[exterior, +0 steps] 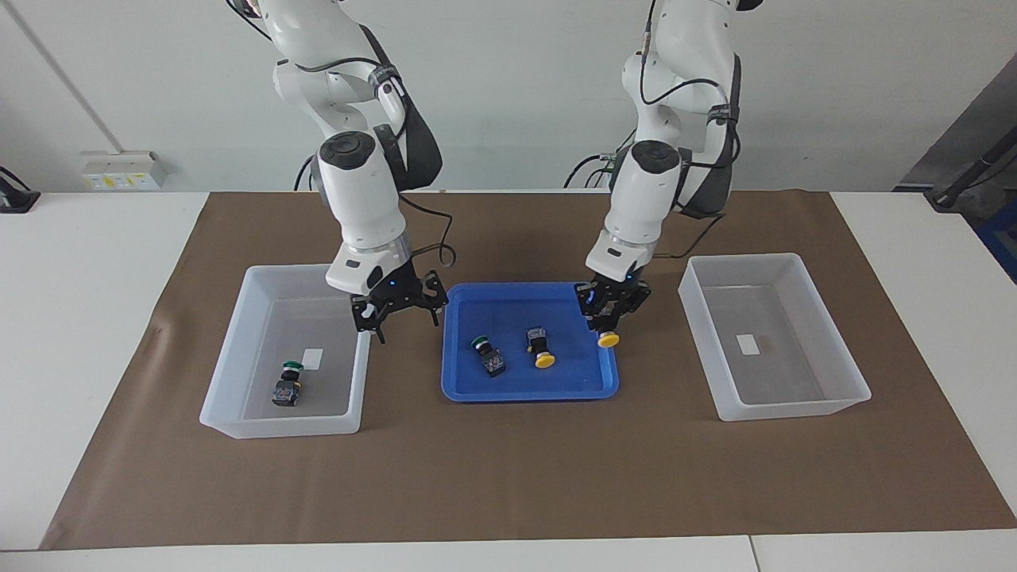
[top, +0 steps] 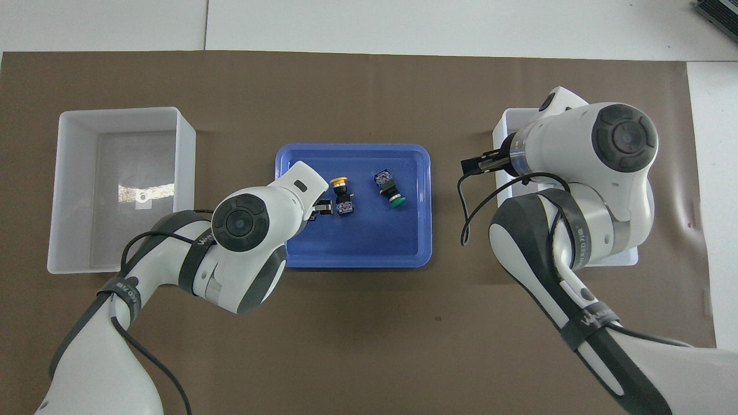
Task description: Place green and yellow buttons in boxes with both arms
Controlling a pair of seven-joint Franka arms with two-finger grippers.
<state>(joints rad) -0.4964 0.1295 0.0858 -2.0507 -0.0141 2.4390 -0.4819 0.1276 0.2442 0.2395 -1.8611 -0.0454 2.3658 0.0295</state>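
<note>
1. A robotics lab: two large white jointed robot arms (exterior: 361, 191) stand at twelve o'clock of the white worktop (exterior: 87, 262).
2. Bare white wall (exterior: 516, 79), brown paper mat (exterior: 508, 477).

My workspace is brightly, evenly lit from above. Shadows stay soft; glare glints on one bin's floor (top: 147, 193). Everything looks sharp.

Left gripper (exterior: 608, 324) lowered, clamped; right gripper (exterior: 395, 311) lowered, fingers spread.

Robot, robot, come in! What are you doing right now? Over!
Left gripper shut on yellow button over blue tray. Right gripper open, by box holding a green button. Nothing blocking.
</note>
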